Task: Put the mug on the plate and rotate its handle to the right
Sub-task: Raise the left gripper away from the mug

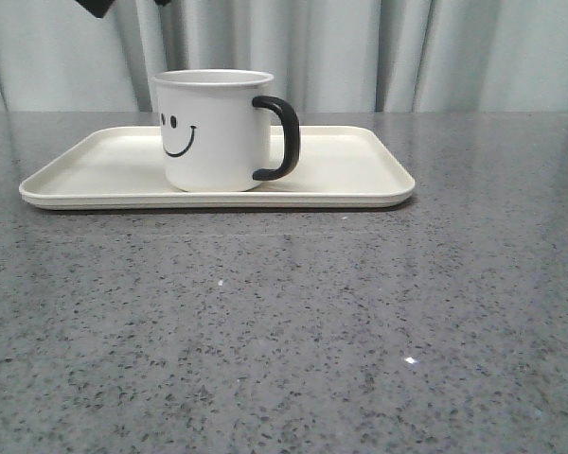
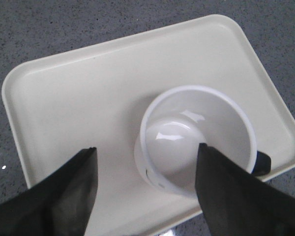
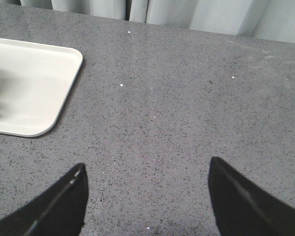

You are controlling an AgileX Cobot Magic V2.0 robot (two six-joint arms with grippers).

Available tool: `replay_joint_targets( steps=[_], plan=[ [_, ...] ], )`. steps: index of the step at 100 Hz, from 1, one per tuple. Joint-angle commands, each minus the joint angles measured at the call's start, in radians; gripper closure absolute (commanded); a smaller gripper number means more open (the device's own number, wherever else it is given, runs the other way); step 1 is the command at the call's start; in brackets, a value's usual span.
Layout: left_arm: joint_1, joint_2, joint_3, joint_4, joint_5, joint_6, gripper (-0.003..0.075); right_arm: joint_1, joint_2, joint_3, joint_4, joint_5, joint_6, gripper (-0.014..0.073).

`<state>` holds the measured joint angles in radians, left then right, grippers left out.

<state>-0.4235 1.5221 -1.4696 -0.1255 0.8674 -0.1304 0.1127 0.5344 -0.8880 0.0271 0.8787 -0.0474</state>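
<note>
The white mug (image 1: 213, 130) with a black smiley face stands upright on the cream plate (image 1: 360, 170), about midway between the plate's left and right ends. Its black handle (image 1: 281, 138) points to the right in the front view. From the left wrist view I look down into the mug (image 2: 196, 142) on the plate (image 2: 78, 98); a bit of the handle (image 2: 261, 163) shows. My left gripper (image 2: 146, 150) hangs open above the mug, touching nothing. A dark piece of it (image 1: 97, 7) shows at the top edge of the front view. My right gripper (image 3: 146, 169) is open over bare table, to the right of the plate (image 3: 34, 83).
The grey speckled table (image 1: 284, 322) stretches out in front of and around the plate. Grey curtains (image 1: 407, 52) close off the back.
</note>
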Motion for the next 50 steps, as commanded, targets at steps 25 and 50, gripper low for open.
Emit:
replay_joint_targets(
  steps=[25, 50],
  plan=[
    [0.003, -0.360, 0.310, 0.087, -0.182, -0.028, 0.0290, -0.005, 0.012, -0.031, -0.010, -0.073, -0.002, 0.0072],
    [0.130, -0.587, 0.510, 0.089, -0.209, -0.043, 0.0290, -0.005, 0.012, -0.031, -0.010, -0.073, -0.002, 0.0072]
  ],
)
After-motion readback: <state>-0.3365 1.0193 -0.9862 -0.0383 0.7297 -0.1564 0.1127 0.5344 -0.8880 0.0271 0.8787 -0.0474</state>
